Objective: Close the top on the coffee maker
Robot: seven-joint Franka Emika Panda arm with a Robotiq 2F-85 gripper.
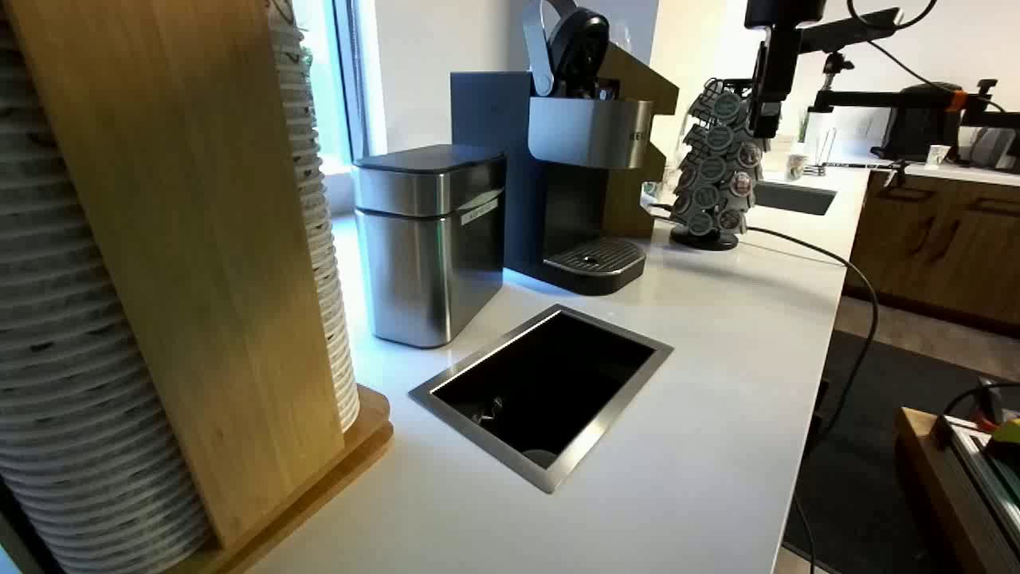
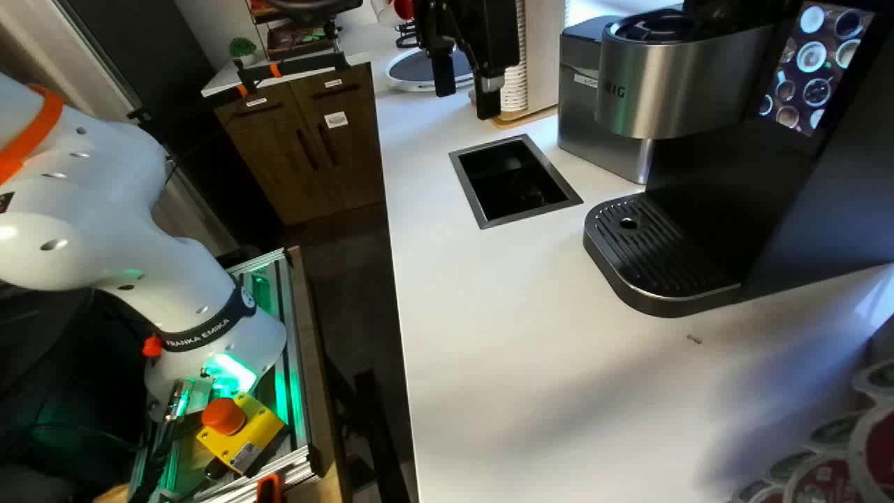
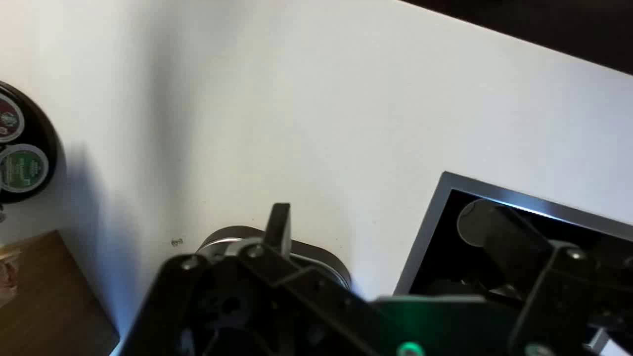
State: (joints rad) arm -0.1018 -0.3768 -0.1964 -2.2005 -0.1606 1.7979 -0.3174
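Observation:
The coffee maker (image 1: 591, 134) is tall and black with a grey brew head; it also stands at the right in an exterior view (image 2: 670, 91). Its top (image 1: 580, 46) stands raised above the brew head, with its black rounded underside and a grey handle showing. In the other views the top is cut off or hidden. My gripper (image 1: 765, 119) is up in the air, out from the machine and touching nothing; it also shows at the upper middle in an exterior view (image 2: 466, 94). In the wrist view its fingers (image 3: 393, 217) are wide apart with nothing between them. The coffee maker's rounded front edge (image 3: 324, 254) shows beneath the left finger.
A brushed metal box (image 1: 430, 247) stands beside the coffee maker. A rectangular metal-framed opening (image 1: 550, 476) is set in the counter (image 1: 701, 414). A pod carousel (image 1: 713, 163) stands beyond the machine. A wooden cup holder (image 1: 191, 239) with stacked cups stands at the near end.

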